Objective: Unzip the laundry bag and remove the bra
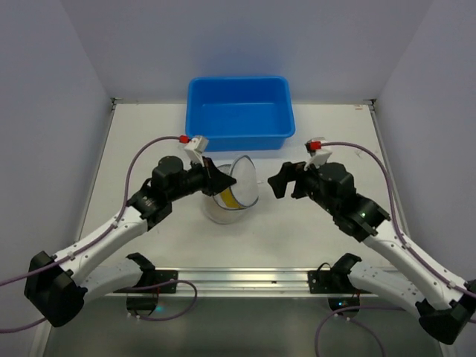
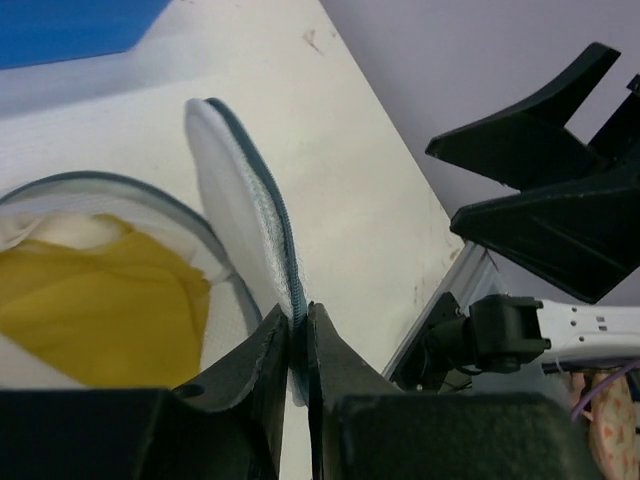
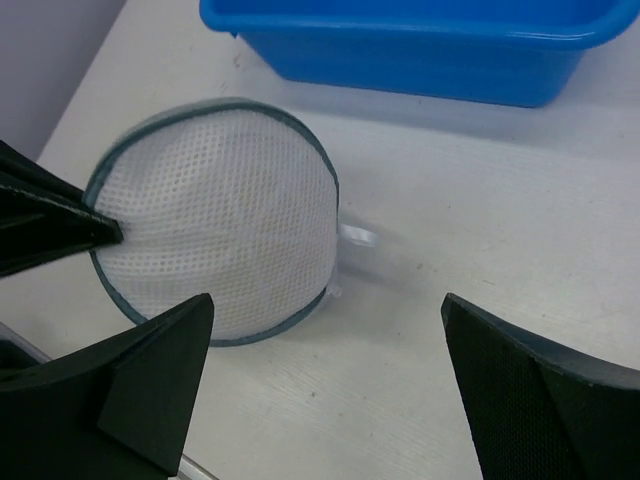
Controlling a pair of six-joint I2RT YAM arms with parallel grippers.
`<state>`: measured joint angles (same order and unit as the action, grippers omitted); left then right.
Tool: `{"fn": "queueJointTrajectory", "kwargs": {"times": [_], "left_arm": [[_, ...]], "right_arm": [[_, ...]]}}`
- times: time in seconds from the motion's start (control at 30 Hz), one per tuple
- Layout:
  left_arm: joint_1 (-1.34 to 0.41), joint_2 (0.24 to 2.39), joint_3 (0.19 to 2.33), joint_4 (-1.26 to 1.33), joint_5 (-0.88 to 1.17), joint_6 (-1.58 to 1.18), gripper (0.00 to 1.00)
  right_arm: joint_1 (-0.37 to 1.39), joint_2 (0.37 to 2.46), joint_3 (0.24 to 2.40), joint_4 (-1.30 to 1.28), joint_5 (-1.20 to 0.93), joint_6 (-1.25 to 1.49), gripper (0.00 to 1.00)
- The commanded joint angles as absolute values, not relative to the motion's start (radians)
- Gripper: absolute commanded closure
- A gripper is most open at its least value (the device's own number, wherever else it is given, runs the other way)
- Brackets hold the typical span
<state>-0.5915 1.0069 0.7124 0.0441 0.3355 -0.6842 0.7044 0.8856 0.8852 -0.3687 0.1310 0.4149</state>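
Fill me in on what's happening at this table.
The left gripper is pinched on the zip rim of the laundry bag and holds its mesh lid flap raised, so the bag stands open. The yellow bra lies inside, not yet taken out. The right gripper hangs open just to the right of the bag, touching nothing. A blue tub sits behind them.

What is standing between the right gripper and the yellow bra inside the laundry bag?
The opened mesh lid, held upright by the left gripper, faces the right gripper and screens the bra. From above, the bra looks reachable.
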Motion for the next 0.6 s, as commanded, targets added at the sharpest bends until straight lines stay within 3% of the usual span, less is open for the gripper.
{"fn": "queueJointTrajectory", "kwargs": {"times": [0.0, 0.13, 0.23, 0.47, 0.57], "left_arm": [[-0.705, 1.084, 0.781, 0.11, 0.264, -0.586, 0.83], [-0.83, 1.187, 0.856, 0.118, 0.17, -0.549, 0.75], [-0.891, 1.279, 0.92, 0.126, 0.138, -0.543, 0.64], [-0.954, 1.445, 1.064, 0.14, 0.146, -0.552, 0.24], [-0.954, 1.442, 1.097, 0.1, 0.115, -0.552, 0.18]], "right_arm": [[0.701, 0.748, 0.822, -0.334, 0.279, 0.498, 0.02], [0.701, 0.626, 0.746, -0.327, 0.357, 0.525, 0.01], [0.701, 0.574, 0.715, -0.327, 0.383, 0.534, 0.01], [0.701, 0.531, 0.681, -0.334, 0.399, 0.554, 0.01], [0.701, 0.528, 0.681, -0.334, 0.397, 0.548, 0.01]]}}
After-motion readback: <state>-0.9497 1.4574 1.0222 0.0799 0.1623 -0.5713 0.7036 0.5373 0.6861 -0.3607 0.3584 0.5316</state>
